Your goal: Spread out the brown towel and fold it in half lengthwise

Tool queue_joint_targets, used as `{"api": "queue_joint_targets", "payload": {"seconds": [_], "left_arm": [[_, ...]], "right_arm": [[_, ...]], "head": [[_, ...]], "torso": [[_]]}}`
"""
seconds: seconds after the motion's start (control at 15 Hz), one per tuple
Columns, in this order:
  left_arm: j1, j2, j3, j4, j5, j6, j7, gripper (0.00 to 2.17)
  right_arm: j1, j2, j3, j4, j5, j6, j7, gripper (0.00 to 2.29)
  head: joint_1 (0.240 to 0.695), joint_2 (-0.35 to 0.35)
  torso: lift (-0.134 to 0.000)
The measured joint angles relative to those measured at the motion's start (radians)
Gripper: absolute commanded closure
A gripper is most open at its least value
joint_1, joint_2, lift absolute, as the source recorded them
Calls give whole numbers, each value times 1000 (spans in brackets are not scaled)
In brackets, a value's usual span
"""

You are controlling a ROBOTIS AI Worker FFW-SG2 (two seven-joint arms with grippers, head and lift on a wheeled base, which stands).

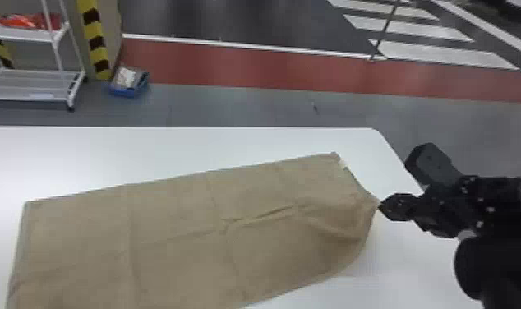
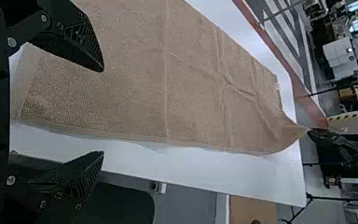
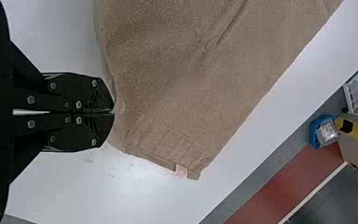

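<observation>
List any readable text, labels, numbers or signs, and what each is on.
None can be read.
Pale tag on the edge of the brown towel: no letters can be made out.
Pale patch on the blue object on the floor: marks too small to read.
Post: yellow and black bands, no legible text.

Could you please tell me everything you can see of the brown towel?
The brown towel lies spread across the white table, slightly askew to its far edge. Its cloth looks soft and finely textured, with straight crease lines and a raised wrinkle toward the robot's right. A small pale tag sits on its right-hand edge, near the far corner. The right gripper is shut on that same edge, drawing it to a point; the left gripper's fingers stand open.
</observation>
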Motion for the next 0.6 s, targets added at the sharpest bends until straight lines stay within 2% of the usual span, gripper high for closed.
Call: {"api": "queue_joint_targets", "payload": {"seconds": [0.2,0.4,0.53,0.6], "left_arm": [[-9,35,-57,62,-67,-34,42,363],[-32,55,-61,105,-75,-38,41,367],[-51,57,-60,124,-73,-35,41,522],[-66,57,-60,137,-73,-31,33,522]], "right_arm": [[7,5,0,-2,0,1,0,1598],[9,5,-5,-2,0,1,0,1598],[9,5,-6,-1,0,1,0,1598],[10,5,-7,-1,0,1,0,1598]], "head": [[695,-247],[695,-234],[695,-226],[695,-222]], "torso": [[-125],[-125],[-125],[-125]]}}
